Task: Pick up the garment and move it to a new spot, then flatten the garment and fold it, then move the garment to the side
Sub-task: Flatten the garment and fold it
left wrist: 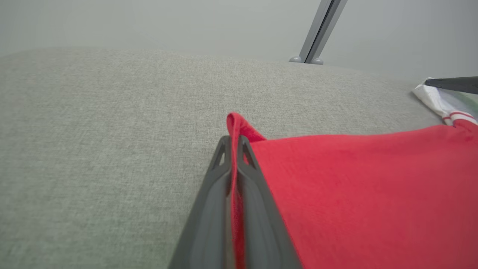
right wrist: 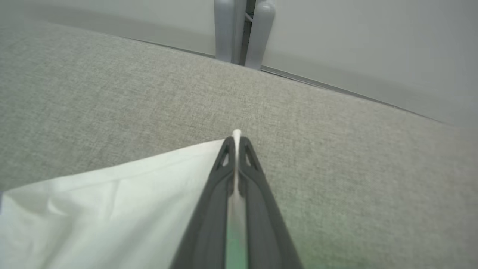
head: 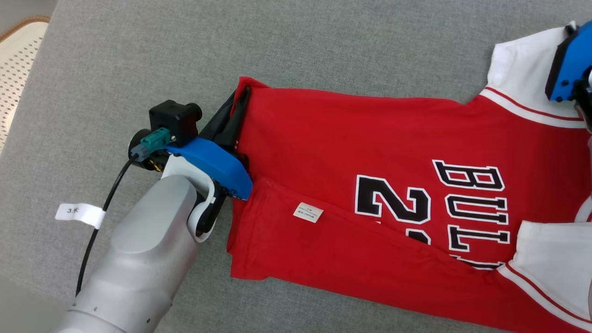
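Observation:
The garment (head: 370, 152) is a red jersey with white sleeves and black-and-white lettering, lying spread across the grey cushion, its near edge folded over. My left gripper (head: 241, 99) is shut on the garment's far hem corner; in the left wrist view the red cloth (left wrist: 354, 186) runs pinched between the dark fingers (left wrist: 254, 194) of my left gripper (left wrist: 234, 139). At the right edge of the head view the blue housing (head: 571, 64) of my right arm sits over the white sleeve. The right wrist view has my right gripper (right wrist: 235, 140) shut on the white sleeve's edge (right wrist: 112, 209).
The grey cushion (head: 138, 69) stretches bare to the left of and beyond the garment. A pale woven chair seat (head: 18, 60) lies off the cushion's far left edge. A grey post (right wrist: 242, 30) stands behind the cushion. A small white label (head: 308, 212) shows on the folded-over part.

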Controlling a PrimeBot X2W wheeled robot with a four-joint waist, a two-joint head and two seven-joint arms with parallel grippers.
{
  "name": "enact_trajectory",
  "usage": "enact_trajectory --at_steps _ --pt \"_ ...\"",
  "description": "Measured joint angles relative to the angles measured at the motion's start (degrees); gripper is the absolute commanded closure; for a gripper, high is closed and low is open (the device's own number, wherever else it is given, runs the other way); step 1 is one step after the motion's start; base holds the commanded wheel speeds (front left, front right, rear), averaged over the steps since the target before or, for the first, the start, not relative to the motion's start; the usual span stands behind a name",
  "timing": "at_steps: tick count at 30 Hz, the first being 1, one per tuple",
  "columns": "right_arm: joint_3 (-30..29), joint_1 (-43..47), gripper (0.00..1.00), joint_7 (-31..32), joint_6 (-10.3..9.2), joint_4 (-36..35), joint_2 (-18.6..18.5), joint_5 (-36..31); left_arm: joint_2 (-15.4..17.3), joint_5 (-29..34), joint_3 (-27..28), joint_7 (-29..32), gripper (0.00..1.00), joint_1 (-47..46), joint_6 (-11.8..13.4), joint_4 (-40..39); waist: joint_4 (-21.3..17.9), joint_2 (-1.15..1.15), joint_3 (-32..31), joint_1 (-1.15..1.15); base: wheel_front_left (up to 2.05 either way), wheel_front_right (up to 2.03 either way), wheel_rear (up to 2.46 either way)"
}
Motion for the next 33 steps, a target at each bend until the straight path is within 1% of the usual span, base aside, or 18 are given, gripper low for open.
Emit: enact_trajectory --at_steps 3,5,6,7,8,9,12,14,16,19,22,29,33 --pt "-3.2 0.2 1.00 -5.2 -0.01 -2.7 0.8 -2.4 0.4 0.2 1.6 0.0 1.00 0.0 0.0 -0.5 -0.6 0.00 0.0 0.00 0.00 0.00 0.00" --pt "-5.2 0.1 1.00 -9.0 -0.02 -4.2 2.2 -3.4 0.9 0.7 2.9 0.0 1.00 0.0 0.0 -0.9 -1.3 0.00 0.0 0.00 0.00 0.00 0.00" --pt "-5.2 0.1 1.00 -9.0 -0.02 -4.2 2.2 -3.4 0.9 0.7 2.9 0.0 1.00 0.0 0.0 -0.9 -1.3 0.00 0.0 0.00 0.00 0.00 0.00" --pt "-7.0 0.1 1.00 -12.6 -0.01 -5.2 3.5 -4.0 1.3 1.6 4.1 0.0 1.00 0.0 0.0 -1.4 -2.2 0.00 -0.1 0.00 0.00 0.00 0.00" --pt "-7.5 0.1 1.00 -14.5 -0.01 -5.6 3.9 -4.4 1.5 2.1 4.5 0.0 1.00 0.0 0.0 -1.6 -2.6 0.00 -0.2 0.00 0.00 0.00 0.00" --pt "-7.5 0.1 1.00 -14.5 -0.01 -5.6 3.9 -4.4 1.5 2.1 4.5 0.0 1.00 0.0 0.0 -1.6 -2.6 0.00 -0.2 0.00 0.00 0.00 0.00" --pt "-8.0 -0.1 1.00 -19.8 -0.02 -6.3 5.1 -4.7 2.2 3.7 6.9 0.0 1.00 0.0 0.0 -2.3 -4.1 0.00 -0.6 0.00 0.00 0.00 0.00" --pt "-7.8 0.0 1.00 -23.0 -0.02 -6.0 6.3 -3.7 2.6 4.7 8.3 0.0 1.00 0.0 0.0 -2.3 -5.1 0.00 -1.1 0.00 0.00 0.00 0.00" --pt "-7.5 0.2 1.00 -26.0 -0.02 -5.6 7.6 -1.8 3.1 6.0 9.6 0.0 1.00 0.1 0.0 -2.3 -6.3 0.00 -1.7 0.00 0.00 0.00 0.00" --pt "-5.5 2.5 1.00 -29.5 -0.02 -5.1 8.5 1.3 3.9 7.4 11.8 0.0 1.00 1.4 0.0 -2.2 -7.8 0.00 -3.1 0.00 0.00 0.00 0.00" --pt "-3.0 6.9 1.00 -31.1 -0.02 -6.0 9.0 5.5 4.3 9.0 14.1 0.0 1.00 3.7 0.0 -2.3 -9.2 0.00 -5.0 0.00 0.00 0.00 0.00" --pt "2.6 21.2 1.00 -32.0 -0.02 -14.5 9.6 17.8 5.4 11.9 18.2 0.0 1.00 10.9 0.0 -2.6 -12.6 0.00 -9.7 -0.01 0.00 0.00 0.00" --pt "5.7 30.2 1.00 -32.0 -0.02 -19.5 9.8 23.6 5.6 13.7 19.7 0.0 1.00 15.7 0.0 -3.0 -14.2 0.00 -12.5 -0.01 0.00 0.00 0.00"
